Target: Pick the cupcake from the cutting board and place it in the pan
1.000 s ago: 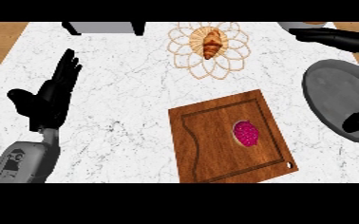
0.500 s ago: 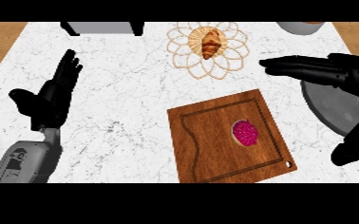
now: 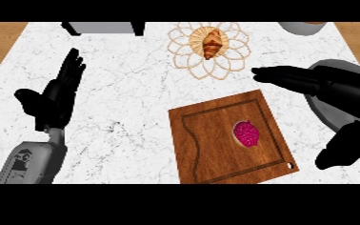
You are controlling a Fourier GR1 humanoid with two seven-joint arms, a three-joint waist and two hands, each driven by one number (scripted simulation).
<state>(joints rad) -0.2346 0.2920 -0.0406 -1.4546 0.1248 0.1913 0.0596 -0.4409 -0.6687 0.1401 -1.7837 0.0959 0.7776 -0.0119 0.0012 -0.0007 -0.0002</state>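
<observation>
The cupcake [image 3: 246,133] lies on the right part of the cutting board [image 3: 211,148], just near and left of the right hand [image 3: 302,79], whose fingers are straight and hold nothing.

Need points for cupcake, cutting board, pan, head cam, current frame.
cupcake [image 3: 246,133], head view, on its pink top.
cutting board [image 3: 211,143], head view, on bare wood left of the cupcake.
pan [image 3: 325,110], head view, on its grey rim below the right forearm.
</observation>
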